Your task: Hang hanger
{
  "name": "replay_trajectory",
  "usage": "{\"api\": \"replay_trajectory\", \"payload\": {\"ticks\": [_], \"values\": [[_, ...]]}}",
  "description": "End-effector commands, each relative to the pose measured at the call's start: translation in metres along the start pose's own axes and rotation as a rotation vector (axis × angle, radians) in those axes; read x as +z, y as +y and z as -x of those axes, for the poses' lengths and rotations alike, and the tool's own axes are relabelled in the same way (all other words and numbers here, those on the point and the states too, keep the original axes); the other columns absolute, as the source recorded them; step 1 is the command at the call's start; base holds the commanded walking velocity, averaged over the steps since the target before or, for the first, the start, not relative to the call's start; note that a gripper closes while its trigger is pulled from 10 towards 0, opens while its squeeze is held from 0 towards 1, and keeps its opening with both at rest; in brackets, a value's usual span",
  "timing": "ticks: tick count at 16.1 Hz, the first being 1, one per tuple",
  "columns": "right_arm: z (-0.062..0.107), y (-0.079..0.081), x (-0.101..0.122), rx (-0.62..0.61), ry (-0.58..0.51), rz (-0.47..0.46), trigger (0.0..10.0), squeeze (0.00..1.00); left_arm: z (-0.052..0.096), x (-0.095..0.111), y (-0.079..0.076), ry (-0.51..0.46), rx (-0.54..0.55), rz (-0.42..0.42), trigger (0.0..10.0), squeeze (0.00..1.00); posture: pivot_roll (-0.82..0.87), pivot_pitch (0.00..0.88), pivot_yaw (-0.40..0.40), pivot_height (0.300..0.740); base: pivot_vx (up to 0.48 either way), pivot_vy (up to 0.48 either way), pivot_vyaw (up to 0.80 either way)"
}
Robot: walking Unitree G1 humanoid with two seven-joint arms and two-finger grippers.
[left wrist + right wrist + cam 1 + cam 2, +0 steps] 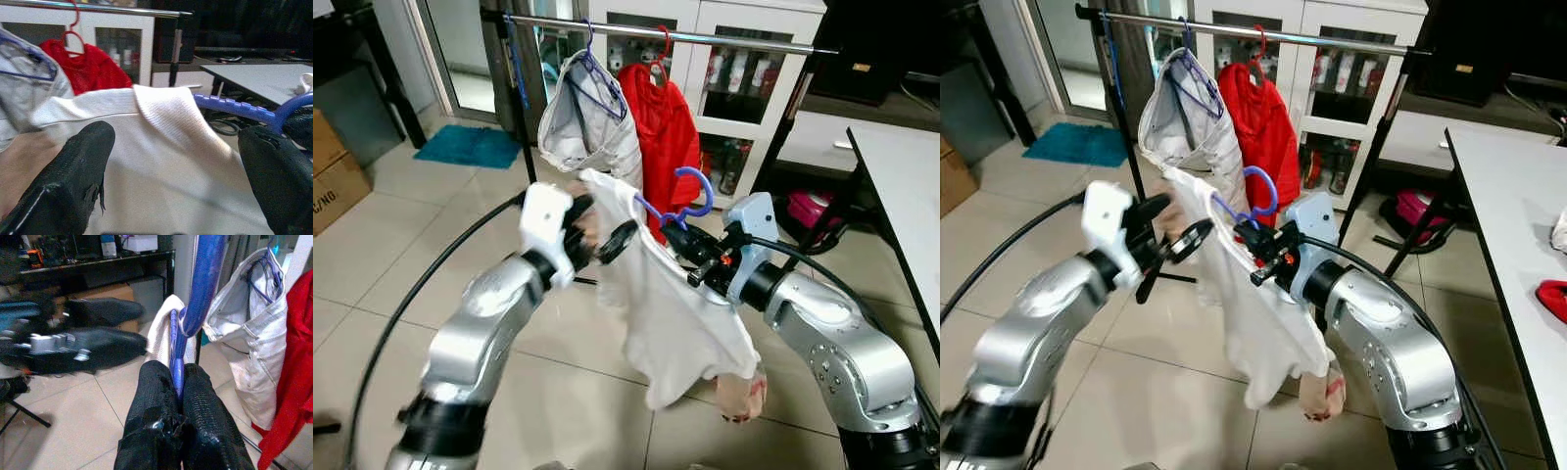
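We find the right gripper (177, 382) clamped on the blue hanger (690, 201), whose stem rises straight from between its two fingers, the hook curling above them. A white shirt (671, 313) hangs from the hanger and drapes below the gripper. The left gripper (597, 235) stands with its fingers (80, 171) spread apart at the shirt's collar, opposite the right one. The clothes rail (705, 37) lies beyond and above both, carrying a pale garment (582, 122) and a red garment (661, 127)

Home: clothes rail (724, 37), tiled floor (401, 245)
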State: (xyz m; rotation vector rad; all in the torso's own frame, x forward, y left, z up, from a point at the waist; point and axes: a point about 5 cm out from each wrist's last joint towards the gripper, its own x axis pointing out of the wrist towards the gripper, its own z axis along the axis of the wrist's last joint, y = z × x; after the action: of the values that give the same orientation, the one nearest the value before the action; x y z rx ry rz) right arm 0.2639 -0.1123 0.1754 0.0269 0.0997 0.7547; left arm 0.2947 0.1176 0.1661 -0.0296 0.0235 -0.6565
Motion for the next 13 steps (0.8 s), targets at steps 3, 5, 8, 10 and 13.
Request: {"api": "replay_trajectory", "payload": {"ticks": [3,5,8,10,13], "values": [[0.001,0.004,0.013,0.036,-0.056,0.037,0.0,0.0,-0.007,0.003,-0.006,-0.027,-0.065,0.043,10.0,0.0,-0.13,0.0,-0.003,0.74,0.0,0.0,0.0],[0.001,0.005,0.013,0.049,-0.054,0.048,0.0,0.0,-0.015,0.004,-0.017,-0.031,-0.127,0.085,9.8,0.0,-0.13,0.0,-0.001,0.74,0.0,0.0,0.0],[0.0,0.005,0.013,0.059,-0.057,0.055,0.0,0.0,-0.021,-0.003,-0.009,0.013,-0.016,0.075,0.0,0.0,-0.13,0.0,-0.001,0.74,0.0,0.0,0.0],[0.0,0.006,0.014,0.064,-0.058,0.056,0.0,0.0,-0.023,-0.003,-0.007,0.018,0.003,0.074,0.0,0.0,-0.12,0.0,-0.005,0.74,0.0,0.0,0.0],[-0.001,0.006,0.015,0.076,-0.064,0.059,0.0,0.0,-0.025,-0.002,-0.006,0.008,0.017,0.08,0.0,0.0,-0.12,0.0,-0.005,0.74,0.0,0.0,0.0]]}}
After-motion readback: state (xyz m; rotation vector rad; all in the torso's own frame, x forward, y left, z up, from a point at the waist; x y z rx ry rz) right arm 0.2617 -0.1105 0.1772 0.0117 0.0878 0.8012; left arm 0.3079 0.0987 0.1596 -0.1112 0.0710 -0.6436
